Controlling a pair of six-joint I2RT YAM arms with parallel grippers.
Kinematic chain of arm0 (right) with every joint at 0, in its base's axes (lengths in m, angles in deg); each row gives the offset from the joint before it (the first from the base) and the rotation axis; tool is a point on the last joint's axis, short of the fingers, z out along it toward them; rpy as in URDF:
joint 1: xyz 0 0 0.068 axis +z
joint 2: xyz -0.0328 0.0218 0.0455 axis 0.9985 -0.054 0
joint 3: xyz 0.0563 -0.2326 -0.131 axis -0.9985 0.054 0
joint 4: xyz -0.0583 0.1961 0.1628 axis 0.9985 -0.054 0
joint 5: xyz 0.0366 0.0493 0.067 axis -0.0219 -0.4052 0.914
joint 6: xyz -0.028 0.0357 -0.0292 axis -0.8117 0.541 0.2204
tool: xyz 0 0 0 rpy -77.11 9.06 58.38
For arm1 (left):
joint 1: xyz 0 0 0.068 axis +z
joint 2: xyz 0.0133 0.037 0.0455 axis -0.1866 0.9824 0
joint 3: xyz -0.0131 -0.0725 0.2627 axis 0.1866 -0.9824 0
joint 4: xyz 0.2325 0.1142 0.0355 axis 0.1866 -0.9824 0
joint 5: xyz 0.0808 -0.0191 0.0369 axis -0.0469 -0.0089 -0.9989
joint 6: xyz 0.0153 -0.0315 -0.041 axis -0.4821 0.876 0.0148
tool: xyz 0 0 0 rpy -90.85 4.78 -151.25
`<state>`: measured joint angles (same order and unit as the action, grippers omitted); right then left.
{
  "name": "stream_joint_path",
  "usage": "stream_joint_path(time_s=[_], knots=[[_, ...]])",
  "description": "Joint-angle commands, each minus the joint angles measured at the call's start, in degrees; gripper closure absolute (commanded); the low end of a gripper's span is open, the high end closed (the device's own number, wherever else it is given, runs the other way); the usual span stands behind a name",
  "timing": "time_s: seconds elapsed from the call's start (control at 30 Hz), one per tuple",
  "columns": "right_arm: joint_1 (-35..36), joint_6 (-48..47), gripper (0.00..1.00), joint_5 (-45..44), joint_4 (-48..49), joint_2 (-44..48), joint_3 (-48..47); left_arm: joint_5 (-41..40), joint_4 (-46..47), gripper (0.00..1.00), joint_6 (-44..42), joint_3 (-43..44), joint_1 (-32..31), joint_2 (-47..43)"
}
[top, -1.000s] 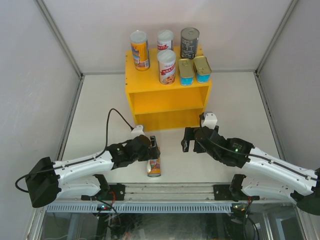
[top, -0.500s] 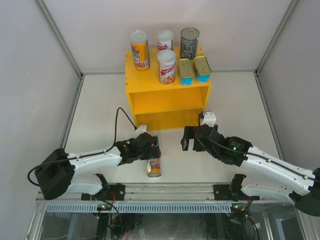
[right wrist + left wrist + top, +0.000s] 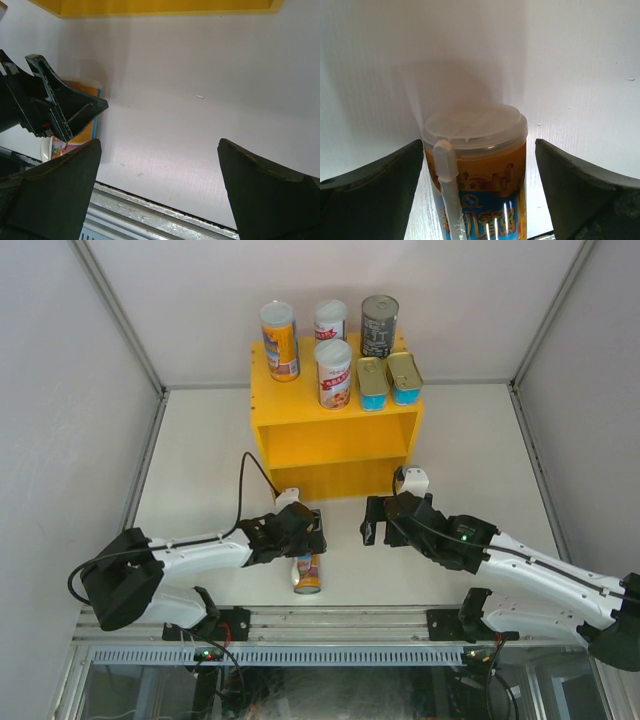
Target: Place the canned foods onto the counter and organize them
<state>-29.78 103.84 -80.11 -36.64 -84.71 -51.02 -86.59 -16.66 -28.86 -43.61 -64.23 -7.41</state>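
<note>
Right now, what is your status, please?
Left gripper open, astride last can lying on table. Right gripper open, empty. Six cans on counter. No obstacle seen.

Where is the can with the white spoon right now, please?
Top view: the can is at the table's near edge, left of centre, between the left tool's open fingers.

Left gripper [image 3: 308,528] reaches low, jaws spread wide; right gripper [image 3: 373,520] hangs just right of it, jaws wide too, apparently tilted down.

White tabletop [image 3: 190,450] w/ pale grey wall panels [image 3: 70,370] on 3 sides, metal rail [image 3: 340,618] at near edge
</note>
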Motion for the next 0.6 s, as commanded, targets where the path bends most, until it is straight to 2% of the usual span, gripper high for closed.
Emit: stream_joint_path(time_s=[0.0,0.27,0.33,0.43,0.57], knots=[[1.03,1.60,0.02,-0.77,1.58,1.37,0.70,-1.24,1.61,0.05,-0.85,2.46,0.30,0.86],[1.42,0.31,0.02,-0.40,1.06,2.23,0.73,-2.17,4.19,0.15,0.60,0.61,0.21,1.20],[1.41,0.28,0.02,-0.70,0.62,2.44,0.72,-2.36,4.52,0.22,0.36,0.40,0.21,1.45],[1.47,-0.38,0.02,-0.53,0.59,2.75,0.84,-2.37,5.77,0.37,0.42,-0.61,0.21,1.47],[1.19,-1.11,0.01,0.02,1.20,2.41,1.03,-2.12,6.66,0.45,0.51,-1.37,0.13,1.28]])
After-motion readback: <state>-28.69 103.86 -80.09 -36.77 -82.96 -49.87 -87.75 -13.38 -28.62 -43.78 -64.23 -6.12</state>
